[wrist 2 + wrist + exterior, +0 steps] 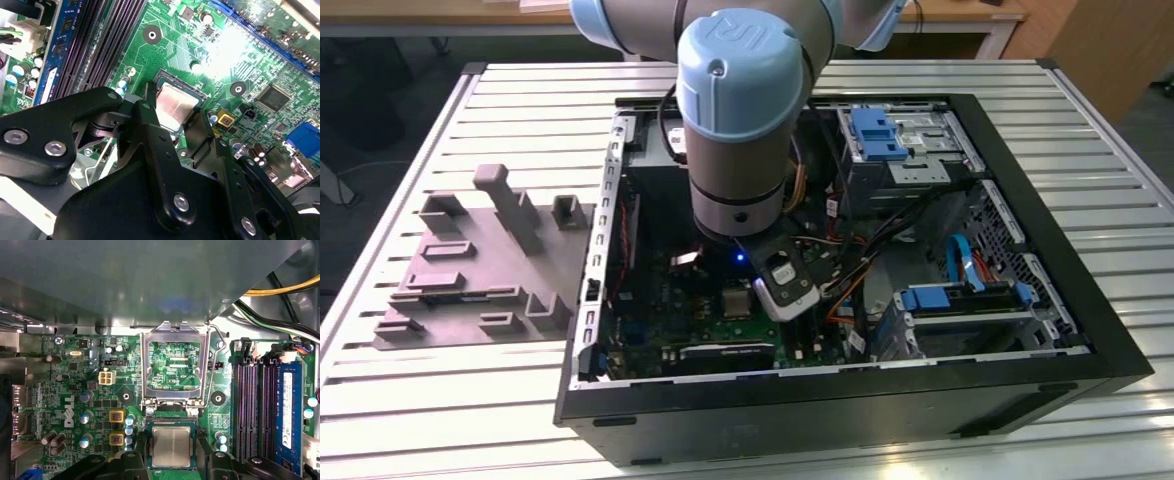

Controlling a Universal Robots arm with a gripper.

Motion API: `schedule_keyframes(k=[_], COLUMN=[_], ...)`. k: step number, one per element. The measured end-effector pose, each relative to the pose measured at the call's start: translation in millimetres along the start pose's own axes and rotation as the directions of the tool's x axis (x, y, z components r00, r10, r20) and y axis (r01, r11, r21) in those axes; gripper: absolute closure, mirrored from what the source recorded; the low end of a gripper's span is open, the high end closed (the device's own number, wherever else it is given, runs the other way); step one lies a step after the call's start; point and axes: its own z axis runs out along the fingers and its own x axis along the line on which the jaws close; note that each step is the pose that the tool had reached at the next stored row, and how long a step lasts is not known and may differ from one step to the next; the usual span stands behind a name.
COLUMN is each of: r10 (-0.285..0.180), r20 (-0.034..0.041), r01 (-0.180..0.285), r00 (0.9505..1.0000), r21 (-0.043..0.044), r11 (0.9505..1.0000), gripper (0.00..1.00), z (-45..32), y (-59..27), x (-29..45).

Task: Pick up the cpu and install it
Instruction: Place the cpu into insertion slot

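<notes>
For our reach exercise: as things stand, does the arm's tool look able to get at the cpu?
Probably yes. The metal frame stands flipped open, the cpu lies uncovered below it, and the tool hangs right over the cpu with no cable in between.
</notes>
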Motion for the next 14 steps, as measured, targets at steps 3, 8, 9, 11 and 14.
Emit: schedule_keyframes(k=[3, 8, 9, 11, 14], r10=[0.0, 0.0, 0.0, 0.0, 0.0], r20=[0.0, 0.0, 0.0002, 0.0, 0.0], r01=[0.0, 0.0, 0.0, 0.0, 0.0], r00=[1.0, 1.0, 1.0, 1.0, 1.0], r21=[-0.0001, -0.0001, -0.0001, -0.0002, -0.0002], r11=[1.0, 1.0, 1.0, 1.0, 1.0], gripper=[0.53, 0.52, 0.46, 0.4, 0.4], z=[0.0, 0.0, 0.0, 0.0, 0.0], y=[0.0, -0.1, -0.1, -0.1, -0.1], x=[0.0, 0.0, -0.1, 0.0, 0.0])
